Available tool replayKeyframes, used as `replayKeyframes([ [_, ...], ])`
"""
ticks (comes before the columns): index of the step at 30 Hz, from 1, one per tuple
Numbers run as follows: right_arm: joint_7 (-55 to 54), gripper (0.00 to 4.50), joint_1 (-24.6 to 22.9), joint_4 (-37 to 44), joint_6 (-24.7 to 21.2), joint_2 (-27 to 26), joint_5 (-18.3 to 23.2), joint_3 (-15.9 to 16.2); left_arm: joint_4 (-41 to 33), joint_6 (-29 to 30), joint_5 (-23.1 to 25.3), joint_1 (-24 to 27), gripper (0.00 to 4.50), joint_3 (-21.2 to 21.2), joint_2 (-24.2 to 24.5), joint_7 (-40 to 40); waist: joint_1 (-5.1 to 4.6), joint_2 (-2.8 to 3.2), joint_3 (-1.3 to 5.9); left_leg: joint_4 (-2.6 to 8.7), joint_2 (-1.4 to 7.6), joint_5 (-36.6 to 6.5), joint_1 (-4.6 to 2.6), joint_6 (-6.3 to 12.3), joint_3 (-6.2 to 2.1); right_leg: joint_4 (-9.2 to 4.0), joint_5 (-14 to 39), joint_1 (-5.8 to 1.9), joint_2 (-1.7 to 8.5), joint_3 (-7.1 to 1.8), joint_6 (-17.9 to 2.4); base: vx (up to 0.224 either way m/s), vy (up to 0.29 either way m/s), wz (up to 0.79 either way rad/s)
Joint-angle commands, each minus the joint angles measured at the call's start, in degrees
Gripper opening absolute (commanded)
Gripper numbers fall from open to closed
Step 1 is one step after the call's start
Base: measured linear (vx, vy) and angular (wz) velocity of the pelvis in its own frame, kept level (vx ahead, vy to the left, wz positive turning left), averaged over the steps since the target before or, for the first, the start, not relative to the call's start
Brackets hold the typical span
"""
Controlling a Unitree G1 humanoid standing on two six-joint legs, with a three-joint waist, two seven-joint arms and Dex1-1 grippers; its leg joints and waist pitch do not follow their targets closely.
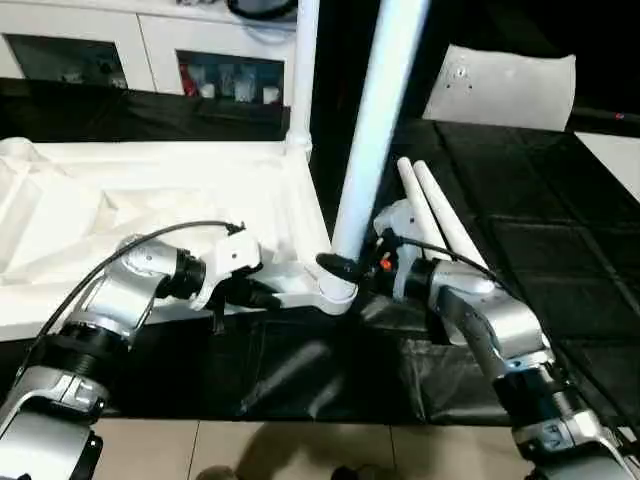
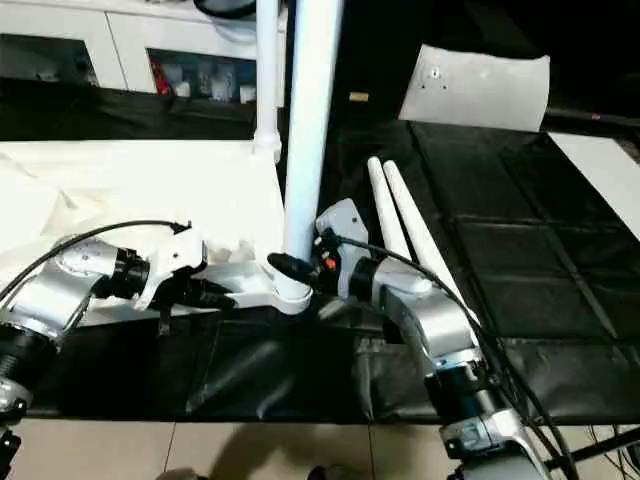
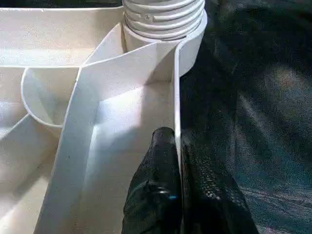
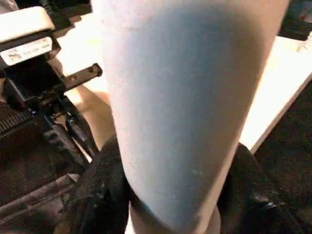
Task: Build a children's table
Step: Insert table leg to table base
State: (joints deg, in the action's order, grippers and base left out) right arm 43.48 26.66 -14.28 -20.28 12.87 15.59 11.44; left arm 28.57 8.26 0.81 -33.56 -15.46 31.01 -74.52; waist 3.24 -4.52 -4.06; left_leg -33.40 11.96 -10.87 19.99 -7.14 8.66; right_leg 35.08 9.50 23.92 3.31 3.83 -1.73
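left jaws: the left gripper (image 1: 262,296) sits lower centre-left of the head view, and its two black fingers (image 3: 161,195) are pinched shut on the thin side wall of the tabletop (image 1: 150,215), one finger inside the wall and one outside
right jaws: the right gripper (image 1: 345,268) is at centre frame, wrapped around the bottom of the upright leg (image 1: 375,120); the wrist view has that leg right between the dark fingers, so it looks clamped on it
near corner: the upright leg stands in the round corner socket (image 1: 338,292) at the tabletop's near right corner, rising out of the top of the frame, leaning a bit right
tabletop: white, upside down, ribs showing, takes up the left half of the frame on the black-covered counter (image 1: 560,260)
spare legs: two loose legs (image 1: 435,215) lying side by side, touching, right of centre just behind the right wrist
far corner: a second leg (image 1: 302,75) already standing in the far right socket, top centre
back: white cabinet (image 1: 150,50) upper left, white slab (image 1: 505,88) upper right
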Motion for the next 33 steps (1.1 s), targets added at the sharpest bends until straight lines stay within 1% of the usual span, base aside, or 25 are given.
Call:
replayKeyframes([
  [1, -0.2, 1.93, -0.7, -2.8, -0.9, 0.0, -1.4, 1.1, -1.2, -0.8, -2.3, -0.4, 0.00, 1.3, -1.1, 0.0, 0.17, 0.88, 3.91, 3.85, 0.92, -8.6, 0.21, 0.69, 0.61, -4.13, 16.6, -3.62, 4.09, -2.89, -8.2, 0.000, 0.000, 0.00],
  [5, 1.3, 1.93, -1.4, -2.7, -1.4, 1.0, -2.0, 2.1, -0.9, -1.0, -2.2, -0.5, 0.00, 1.3, -1.0, 0.2, 0.17, 0.93, 3.96, 3.80, 0.91, -8.5, 0.19, 0.83, 0.63, -4.00, 15.3, -3.68, 4.03, -2.91, -8.6, 0.000, 0.000, 0.00],
  [6, 2.1, 1.93, -1.9, -2.4, -1.7, 1.6, -2.2, 2.7, -0.8, -1.2, -2.2, -0.5, 0.00, 1.4, -1.0, 0.4, 0.20, 1.12, 3.91, 3.83, 0.95, -8.3, 0.18, 0.88, 0.58, -3.90, 14.7, -3.65, 4.03, -2.91, -8.8, 0.000, 0.000, 0.00],
  [7, 2.5, 1.93, -2.1, -2.2, -1.9, 1.9, -2.3, 3.0, -0.8, -1.2, -2.1, -0.5, 0.00, 1.4, -1.0, 0.5, 0.18, 1.03, 3.95, 3.78, 0.92, -8.3, 0.19, 0.93, 0.64, -3.97, 14.4, -3.69, 4.00, -2.94, -8.9, 0.000, 0.000, 0.00],
  [10, 3.1, 1.93, -3.0, -1.6, -0.5, 3.0, -3.8, 4.2, 0.0, -2.1, -1.7, -0.9, 0.00, 1.4, -1.2, 1.3, 0.32, 1.02, 3.91, 3.77, 0.88, -8.0, 0.19, 1.11, 0.67, -3.93, 13.8, -3.72, 3.97, -2.93, -9.0, 0.000, 0.000, 0.00],
  [12, 3.2, 1.93, -3.1, -1.4, 0.1, 3.1, -4.4, 4.7, 0.2, -2.3, -1.7, -1.0, 0.00, 1.5, -1.4, 1.6, 0.31, 1.06, 3.85, 3.82, 0.83, -8.6, 0.20, 0.95, 0.66, -4.06, 15.1, -3.68, 3.98, -2.88, -8.6, 0.000, 0.000, 0.00],
  [14, 2.6, 1.93, -3.4, -1.5, 0.6, 2.4, -4.0, 3.9, 0.0, -2.3, -1.7, -1.1, 0.00, 1.5, -1.7, 2.1, 0.32, 1.08, 3.74, 3.86, 0.85, -9.4, 0.17, 0.87, 0.63, -4.25, 16.7, -3.60, 4.02, -2.90, -8.3, 0.000, 0.000, 0.00],
  [15, 2.2, 1.93, -3.3, -1.6, 0.5, 2.0, -3.6, 3.4, -0.1, -2.3, -1.7, -1.1, 0.00, 1.6, -1.8, 2.3, 0.33, 1.06, 3.80, 3.83, 0.85, -9.6, 0.17, 0.85, 0.60, -4.25, 17.2, -3.63, 4.04, -2.91, -8.2, 0.000, 0.000, 0.00],
  [19, 1.3, 1.93, -3.2, -2.3, 0.4, 1.3, -2.5, 2.0, -0.3, -2.3, -1.8, -1.2, 0.00, 1.7, -2.0, 2.6, 0.31, 1.18, 3.79, 3.88, 0.90, -9.9, 0.14, 0.82, 0.56, -4.27, 16.8, -3.57, 4.01, -2.89, -8.4, 0.000, 0.000, 0.00],
  [20, 0.7, 1.93, -3.2, -2.5, -0.1, 0.8, -1.4, 0.8, -0.2, -2.3, -1.9, -1.2, 0.00, 1.8, -2.1, 2.6, 0.34, 1.46, 3.80, 3.91, 0.92, -10.1, 0.09, 0.75, 0.50, -4.24, 16.8, -3.57, 4.04, -2.91, -8.5, 0.000, 0.000, 0.00],
  [22, -0.5, 1.93, -3.7, -2.8, -1.5, -0.5, 1.7, -2.8, 0.1, -2.2, -2.2, -1.5, 0.00, 2.1, -2.3, 2.6, 0.31, 1.35, 3.85, 3.90, 0.87, -10.3, 0.09, 0.89, 0.53, -4.33, 16.6, -3.61, 4.04, -2.93, -8.7, 0.000, 0.000, 0.00],
  [23, -1.0, 1.93, -4.0, -2.9, -2.0, -1.0, 3.0, -4.3, 0.3, -2.3, -2.2, -1.6, 0.00, 2.2, -2.4, 2.7, 0.29, 1.47, 3.84, 3.93, 0.88, -10.7, 0.08, 0.84, 0.49, -4.38, 16.8, -3.59, 3.98, -2.86, -8.8, 0.000, 0.000, 0.00],
  [24, -1.3, 1.93, -4.4, -2.9, -2.3, -1.2, 3.7, -5.2, 0.5, -2.3, -2.2, -1.7, 0.00, 2.2, -2.4, 2.7, 0.38, 1.42, 3.92, 3.90, 0.92, -10.7, 0.00, 0.86, 0.50, -4.36, 16.7, -3.59, 4.04, -2.83, -8.8, 0.000, 0.000, 0.00],
  [25, -1.7, 1.93, -5.0, -2.8, -2.6, -1.5, 4.6, -6.6, 0.8, -2.4, -2.3, -1.9, 0.00, 2.3, -2.4, 2.8, 0.40, 1.66, 3.83, 3.95, 0.89, -10.6, 0.05, 0.84, 0.49, -4.36, 16.3, -3.56, 3.97, -2.85, -9.0, 0.000, 0.000, 0.00],
  [26, -1.8, 1.93, -5.3, -2.8, -2.7, -1.6, 4.9, -7.1, 0.8, -2.3, -2.3, -1.9, 0.00, 2.3, -2.4, 2.8, 0.46, 1.53, 3.88, 3.89, 0.89, -10.4, 0.12, 0.90, 0.52, -4.30, 15.9, -3.63, 4.01, -2.85, -9.1, 0.000, 0.000, 0.00],
  [27, -2.0, 1.93, -6.1, -2.6, -2.7, -1.7, 5.5, -7.8, 1.1, -2.4, -2.2, -2.1, 0.00, 2.3, -2.5, 2.9, 0.53, 1.61, 3.94, 3.85, 0.83, -9.9, 0.16, 0.99, 0.57, -4.28, 15.3, -3.70, 4.00, -2.85, -9.2, 0.000, 0.000, 0.00],
  [28, -2.0, 1.93, -6.1, -2.6, -2.7, -1.7, 5.5, -7.8, 1.1, -2.4, -2.2, -2.1, 0.00, 2.3, -2.5, 2.9, 0.56, 1.63, 3.92, 3.87, 0.85, -9.7, 0.14, 1.02, 0.56, -4.22, 15.1, -3.68, 4.02, -2.85, -9.2, 0.000, 0.000, 0.00],
  [29, -2.3, 1.93, -7.0, -2.3, -2.6, -1.8, 5.8, -8.3, 1.2, -2.4, -2.2, -2.2, 0.00, 2.4, -2.5, 3.0, 0.60, 1.82, 3.96, 3.87, 0.79, -9.4, 0.22, 1.02, 0.53, -4.17, 15.1, -3.78, 3.99, -2.82, -9.2, 0.000, 0.000, 0.00],
  [30, -2.5, 1.93, -8.0, -1.8, -2.2, -1.7, 5.8, -8.4, 1.4, -2.5, -2.1, -2.3, 0.00, 2.4, -2.5, 3.0, 0.68, 1.90, 3.93, 3.86, 0.80, -9.3, 0.19, 1.03, 0.59, -4.29, 15.1, -3.70, 4.00, -2.86, -9.0, 0.000, 0.000, 0.00],
  [31, -2.7, 1.93, -9.5, -1.1, -1.4, -1.7, 5.4, -8.4, 1.8, -2.7, -2.0, -2.5, 0.00, 2.4, -2.6, 3.3, 0.71, 1.82, 3.88, 3.89, 0.84, -9.6, 0.17, 1.04, 0.57, -4.31, 15.4, -3.69, 4.02, -2.83, -9.0, 0.000, 0.000, 0.00],
  [32, -2.9, 1.93, -11.3, -0.2, -0.2, -1.7, 4.8, -8.1, 2.2, -2.9, -1.8, -2.7, 0.00, 2.4, -2.6, 3.4, 0.91, 2.25, 3.82, 3.91, 0.87, -10.1, 0.08, 1.04, 0.64, -4.62, 15.7, -3.54, 4.02, -2.85, -8.7, 0.000, 0.000, 0.00],
  [33, -3.2, 1.93, -12.5, 0.5, 0.6, -1.7, 4.4, -7.9, 2.5, -3.1, -1.7, -2.9, 0.00, 2.4, -2.7, 3.6, 0.93, 2.04, 3.79, 3.91, 0.84, -10.2, 0.14, 1.04, 0.60, -4.56, 15.9, -3.60, 4.02, -2.82, -8.5, 0.000, 0.000, 0.00],
])
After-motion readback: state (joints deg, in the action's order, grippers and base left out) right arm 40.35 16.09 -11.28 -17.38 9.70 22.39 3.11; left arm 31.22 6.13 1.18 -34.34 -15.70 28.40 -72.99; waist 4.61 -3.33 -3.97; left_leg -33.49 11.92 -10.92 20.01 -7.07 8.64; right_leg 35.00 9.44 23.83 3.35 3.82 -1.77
